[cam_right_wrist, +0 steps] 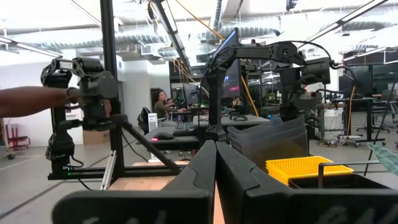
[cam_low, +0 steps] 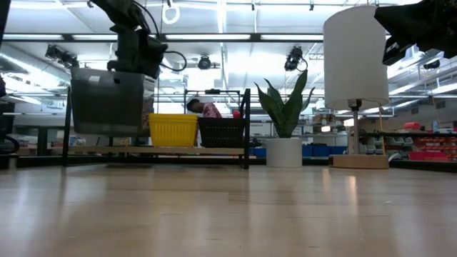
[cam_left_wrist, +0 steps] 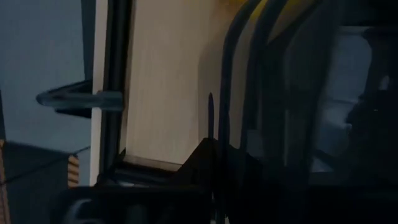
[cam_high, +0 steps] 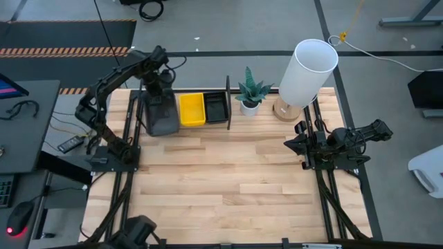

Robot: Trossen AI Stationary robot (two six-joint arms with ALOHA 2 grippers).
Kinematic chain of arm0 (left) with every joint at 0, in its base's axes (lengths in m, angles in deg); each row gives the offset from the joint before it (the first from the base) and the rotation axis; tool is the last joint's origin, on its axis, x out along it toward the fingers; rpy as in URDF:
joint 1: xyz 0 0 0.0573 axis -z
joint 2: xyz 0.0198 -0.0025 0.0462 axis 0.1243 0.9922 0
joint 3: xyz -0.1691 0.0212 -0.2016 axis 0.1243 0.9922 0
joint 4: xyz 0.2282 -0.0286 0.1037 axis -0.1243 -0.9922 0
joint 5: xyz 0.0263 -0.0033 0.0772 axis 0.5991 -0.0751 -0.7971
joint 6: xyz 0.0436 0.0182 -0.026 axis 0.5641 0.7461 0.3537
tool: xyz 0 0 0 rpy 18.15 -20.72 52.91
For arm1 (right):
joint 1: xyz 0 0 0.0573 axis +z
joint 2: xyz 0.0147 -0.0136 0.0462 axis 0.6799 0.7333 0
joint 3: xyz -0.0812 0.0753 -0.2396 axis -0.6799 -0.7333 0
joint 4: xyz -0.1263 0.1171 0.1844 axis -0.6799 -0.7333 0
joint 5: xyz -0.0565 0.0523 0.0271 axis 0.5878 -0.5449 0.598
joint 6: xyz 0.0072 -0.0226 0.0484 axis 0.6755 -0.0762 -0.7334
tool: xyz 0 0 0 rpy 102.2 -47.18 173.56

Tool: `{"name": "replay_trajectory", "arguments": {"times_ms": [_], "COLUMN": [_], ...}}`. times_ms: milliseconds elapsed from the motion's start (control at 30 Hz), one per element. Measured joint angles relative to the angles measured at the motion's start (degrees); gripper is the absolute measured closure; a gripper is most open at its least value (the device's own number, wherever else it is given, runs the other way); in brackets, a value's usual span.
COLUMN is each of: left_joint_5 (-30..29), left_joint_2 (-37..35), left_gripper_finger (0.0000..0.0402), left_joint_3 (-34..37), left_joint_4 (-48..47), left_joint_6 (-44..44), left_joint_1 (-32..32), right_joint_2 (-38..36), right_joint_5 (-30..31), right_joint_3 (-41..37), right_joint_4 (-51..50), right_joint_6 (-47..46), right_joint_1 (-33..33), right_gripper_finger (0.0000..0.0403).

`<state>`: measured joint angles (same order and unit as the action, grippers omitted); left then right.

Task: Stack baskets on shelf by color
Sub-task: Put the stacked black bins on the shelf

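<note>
While the left gripper [cam_high: 158, 88] pinches a smoky grey plastic basket [cam_high: 160, 114], yellow and black ones sit shelved.

From above, the small bright yellow basket [cam_high: 192, 109] and black slatted basket [cam_high: 216, 107] lie side by side on the low light-wood shelf [cam_high: 228, 104]. At table height, the grey basket [cam_low: 111, 101] hangs over the shelf's end. Seen from its wrist, the right gripper [cam_right_wrist: 215, 163] is pressed together, empty.

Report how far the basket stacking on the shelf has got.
Done: a yellow basket and a black basket sit side by side on the shelf. In hand: the left hand grips a grey basket by its rim, tilted above the shelf's left end. Left: setting it down. The right hand waits shut.
</note>
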<state>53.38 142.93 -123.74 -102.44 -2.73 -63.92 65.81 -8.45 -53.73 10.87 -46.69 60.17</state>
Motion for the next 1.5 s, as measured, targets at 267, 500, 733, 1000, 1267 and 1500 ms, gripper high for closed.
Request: {"name": "replay_trajectory", "arguments": {"times_ms": [267,500,733,1000,1267,1500], "left_joint_5": [-6.66,-9.42,-5.15,-3.26,-3.79,-3.88], "left_joint_2": [3.06,3.65,3.65,3.70,3.72,3.72], "left_gripper_finger": [0.0385,0.0385,0.0383,0.0386,0.0386,0.0386], "left_joint_3": [0.00,0.04,0.04,0.06,0.09,0.09], "left_joint_4": [0.83,3.04,5.55,6.47,9.30,11.16], "left_joint_6": [-4.75,-7.06,-9.53,-7.30,-7.28,-3.62], "left_joint_1": [-0.32,-0.31,-0.14,0.18,2.21,2.59], "right_joint_2": [0.00,0.00,0.00,0.00,0.00,0.00], "right_joint_5": [0.00,0.00,0.00,0.00,0.00,0.00], "right_joint_3": [0.00,0.00,0.00,0.00,0.00,-0.02], "right_joint_4": [0.01,-0.01,-0.01,0.00,0.00,0.01], "right_joint_6": [0.01,-0.01,0.01,0.01,0.01,0.01], "right_joint_1": [0.00,-0.02,0.00,0.00,0.00,-0.01], "right_gripper_finger": [0.0389,0.0389,0.0389,0.0389,0.0389,0.0389]}}
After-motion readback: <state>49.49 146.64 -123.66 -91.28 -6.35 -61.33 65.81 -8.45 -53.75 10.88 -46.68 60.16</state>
